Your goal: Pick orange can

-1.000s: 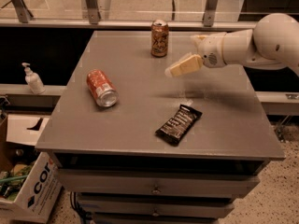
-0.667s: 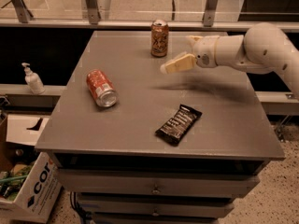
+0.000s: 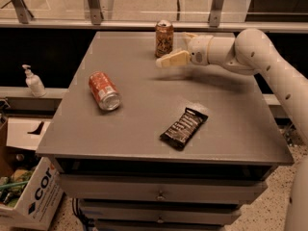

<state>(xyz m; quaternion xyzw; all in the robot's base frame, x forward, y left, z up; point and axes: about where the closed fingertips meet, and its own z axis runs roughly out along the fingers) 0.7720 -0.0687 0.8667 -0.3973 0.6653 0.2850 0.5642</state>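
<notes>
The orange can stands upright at the back middle of the grey table. It has an amber body with dark criss-cross markings and a silver top. My gripper is just right of the can and slightly nearer, at the can's lower half. It is open. One cream finger reaches left in front of the can's base, and the other finger shows to the can's right. The can is not held. The white arm comes in from the right.
A redder orange-red can lies on its side at the table's left. A dark snack wrapper lies front centre. A soap dispenser stands on a ledge to the left, with a cardboard box on the floor below. Railings run behind the table.
My gripper has moved left and back across the table, from well right of the orange can to right beside it. The cans and wrapper have not moved.
</notes>
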